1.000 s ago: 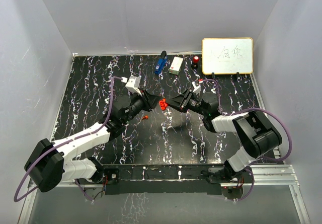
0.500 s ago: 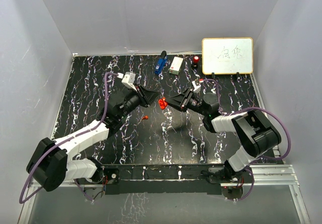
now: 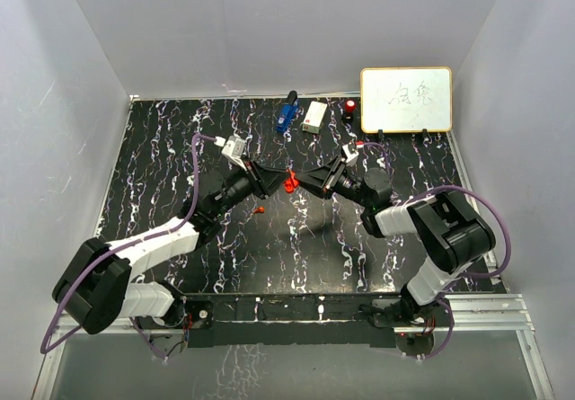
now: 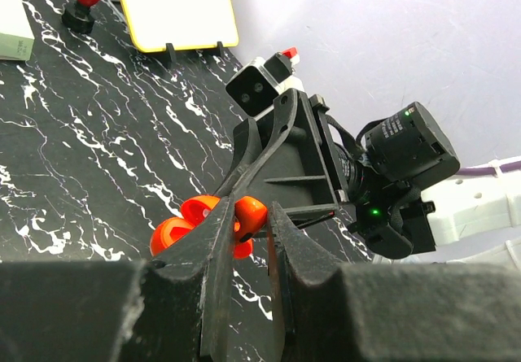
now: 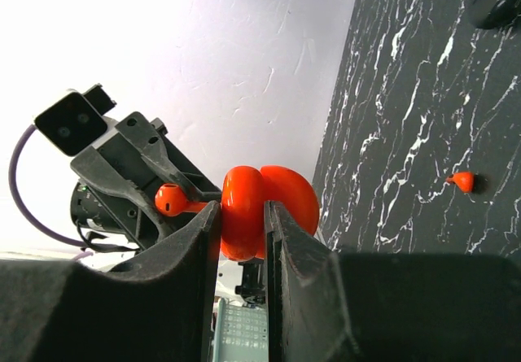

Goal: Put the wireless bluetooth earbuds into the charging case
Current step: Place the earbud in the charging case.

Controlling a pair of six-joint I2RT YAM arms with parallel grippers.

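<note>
I find the left gripper (image 4: 250, 215) clamped shut on one orange earbud (image 5: 171, 200), at 9 o'clock of the open charging case (image 5: 281, 195). The right gripper (image 5: 242, 215) pinches the case between narrowly parted fingers. The second earbud (image 3: 259, 209) lies on the worktop (image 3: 162, 166), at 7 o'clock of the case.

The tabletop (image 3: 162, 148) is a black marble-look sheet veined in white, smooth with a soft sheen. The charging case (image 5: 281, 203) is glossy orange-red plastic, with highlights sliding over its rounded shells. The earbud (image 5: 169, 200) has the same shiny finish, as does the loose second earbud (image 5: 462, 181). The fingers of the right gripper (image 5: 242, 215) and left gripper (image 4: 251, 215) are matt black plastic, faintly grainy. The arm shells (image 3: 153, 243) look like smooth white plastic. At one o'clock the whiteboard (image 3: 406, 99) has a glossy white face; its pale frame could be wood or plastic. At six o'clock lies a dull silver metal rail (image 3: 485, 310). The walls (image 3: 269, 22) are matt white.
</note>
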